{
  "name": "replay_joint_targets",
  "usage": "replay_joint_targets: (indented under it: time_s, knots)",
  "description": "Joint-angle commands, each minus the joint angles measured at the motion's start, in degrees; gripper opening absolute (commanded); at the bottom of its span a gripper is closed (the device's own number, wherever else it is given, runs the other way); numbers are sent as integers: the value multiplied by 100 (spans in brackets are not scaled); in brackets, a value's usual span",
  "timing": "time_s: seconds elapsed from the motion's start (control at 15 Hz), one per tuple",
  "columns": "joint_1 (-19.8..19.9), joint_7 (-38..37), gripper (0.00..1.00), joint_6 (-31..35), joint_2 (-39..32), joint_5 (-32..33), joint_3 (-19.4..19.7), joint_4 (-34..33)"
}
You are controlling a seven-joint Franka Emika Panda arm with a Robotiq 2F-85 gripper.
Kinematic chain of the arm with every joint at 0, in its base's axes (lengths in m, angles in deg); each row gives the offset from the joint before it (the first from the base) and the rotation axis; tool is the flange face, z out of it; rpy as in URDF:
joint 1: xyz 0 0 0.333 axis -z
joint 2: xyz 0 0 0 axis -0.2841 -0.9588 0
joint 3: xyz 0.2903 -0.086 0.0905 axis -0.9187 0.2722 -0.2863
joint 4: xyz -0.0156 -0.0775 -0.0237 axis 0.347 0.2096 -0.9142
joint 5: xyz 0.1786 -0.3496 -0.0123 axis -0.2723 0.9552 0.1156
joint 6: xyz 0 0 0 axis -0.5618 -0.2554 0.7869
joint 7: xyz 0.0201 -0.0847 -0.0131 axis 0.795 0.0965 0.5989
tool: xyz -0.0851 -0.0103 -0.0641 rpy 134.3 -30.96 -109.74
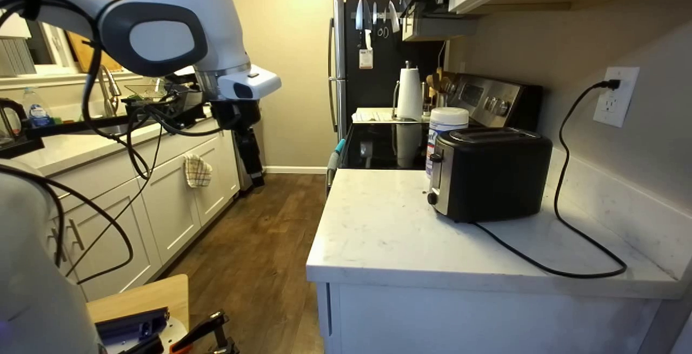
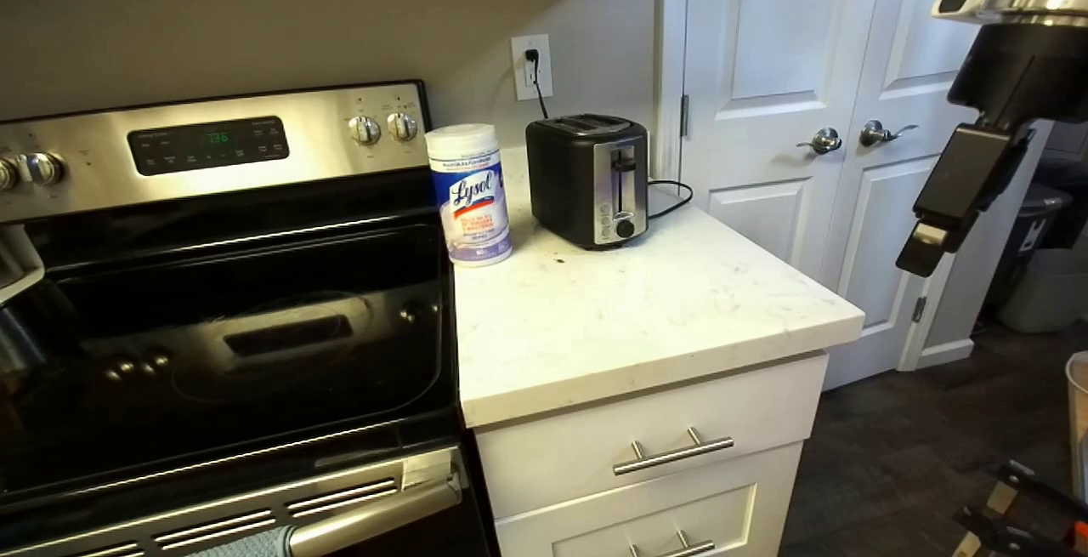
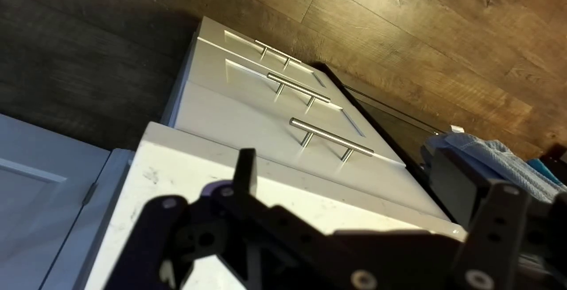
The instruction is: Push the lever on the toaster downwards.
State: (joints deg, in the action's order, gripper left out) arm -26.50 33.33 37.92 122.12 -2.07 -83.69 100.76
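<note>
Black and steel-fronted, the toaster [image 2: 561, 183] stands upright on the counter [image 2: 663, 302], its long axis running out from the wall [image 2: 297, 21], lever [image 2: 625, 164] sitting high on the end facing away, while the gripper [image 3: 345, 166] hangs well apart with fingers [image 3: 243, 172] parted wide.

You have a toaster [image 2: 569, 183] that is black along its sides, with a silver front panel [image 2: 604, 179] and a black lever [image 2: 625, 163]. Your gripper [image 3: 347, 172] is black too, on an arm [image 1: 223, 24] of white and dark grey. The countertop [image 2: 646, 310] you see is white, flecked with grey. Your Lysol canister [image 2: 470, 196] has a white lid [image 2: 461, 140] and a label [image 2: 473, 215] of white, blue, orange and purple. You get a black cooktop [image 2: 255, 361] and, on the silver control panel [image 2: 321, 140], green digits [image 2: 217, 138]. Your floor [image 3: 421, 37] shows brown wood grain, and the dish towel [image 1: 198, 171] is off-white, checked in thin darker lines.
</note>
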Motion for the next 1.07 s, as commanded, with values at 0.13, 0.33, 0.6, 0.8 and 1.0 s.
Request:
replay_joint_targets:
  time_s: [0.13,0.33,0.6,0.8,1.0]
  knots:
    - [15,8,100,-25,4,-4,-7,-14]
    - [39,-77,100,56,-34,22,-95,-58]
    - [171,-192,100,325,-463,100,-292,-426]
    - [358,-240,100,621,-906,177,-339,-714]
    - [622,-370,100,910,-1457,301,-314,-1170]
